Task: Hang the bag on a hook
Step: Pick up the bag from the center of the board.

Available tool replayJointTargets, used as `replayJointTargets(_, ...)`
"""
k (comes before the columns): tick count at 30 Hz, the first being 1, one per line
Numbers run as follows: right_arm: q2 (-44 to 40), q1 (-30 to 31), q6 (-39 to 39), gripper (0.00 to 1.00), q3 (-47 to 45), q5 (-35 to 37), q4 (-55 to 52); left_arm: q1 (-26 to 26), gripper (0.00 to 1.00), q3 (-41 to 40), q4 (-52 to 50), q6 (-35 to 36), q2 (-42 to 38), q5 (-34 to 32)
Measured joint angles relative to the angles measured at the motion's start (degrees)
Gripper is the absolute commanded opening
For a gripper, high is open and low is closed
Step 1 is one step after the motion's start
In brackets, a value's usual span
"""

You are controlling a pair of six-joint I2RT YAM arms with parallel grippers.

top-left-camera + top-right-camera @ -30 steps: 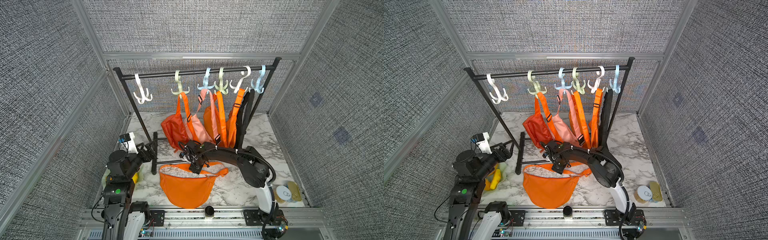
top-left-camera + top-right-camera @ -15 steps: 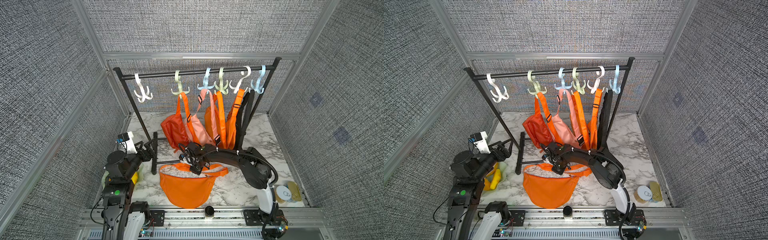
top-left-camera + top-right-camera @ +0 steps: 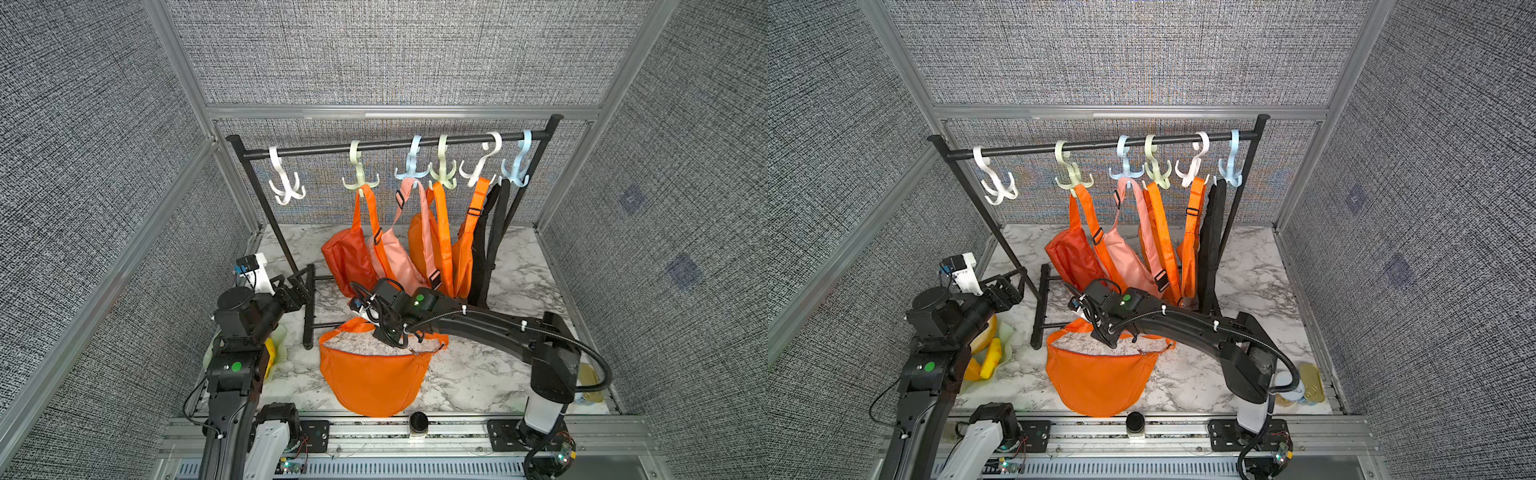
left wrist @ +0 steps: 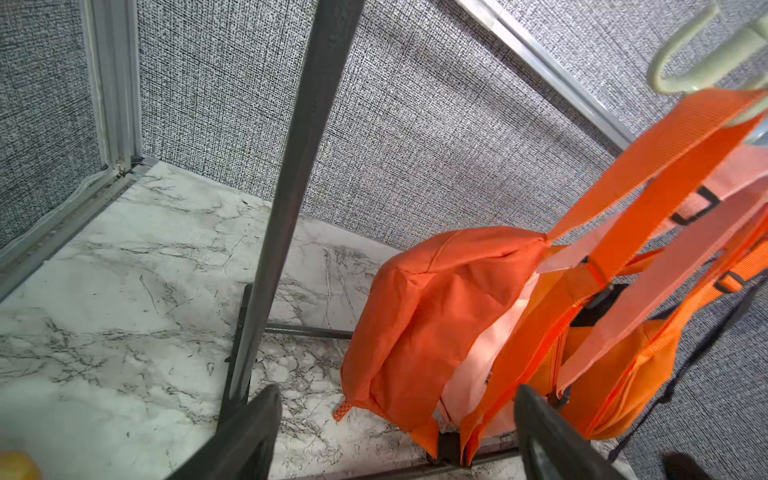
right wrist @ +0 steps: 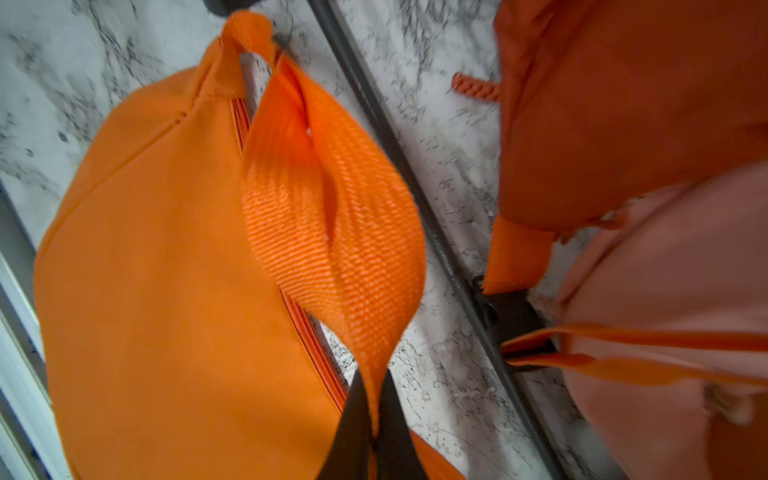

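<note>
Marble table (image 3: 478,374), bag strap (image 5: 332,216) blurred, right fingers (image 5: 352,432) cut off

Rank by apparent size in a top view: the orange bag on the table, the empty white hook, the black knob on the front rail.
1. orange bag, by far.
2. white hook, though its height on the rack may skew it.
3. black knob.

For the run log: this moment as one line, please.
stage: strap grasped | right gripper: shut on strap | orange bag: lying on table | left gripper: open, empty | white hook: free
</note>
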Motion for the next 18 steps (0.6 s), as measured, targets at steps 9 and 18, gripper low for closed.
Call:
replayJointTargets(9, -9.5, 5.8, -0.5, 0.0, 3.3, 15.0, -0.9, 0.4, 0.9, 8.8, 6.6, 1.0, 12.1, -7.6)
replayJointTargets(18, -15.7, 8.7, -4.4, 0.0, 4.5, 22.2, 1.1, 0.8, 0.88, 13.1, 13.2, 2.8, 19.5, -11.8)
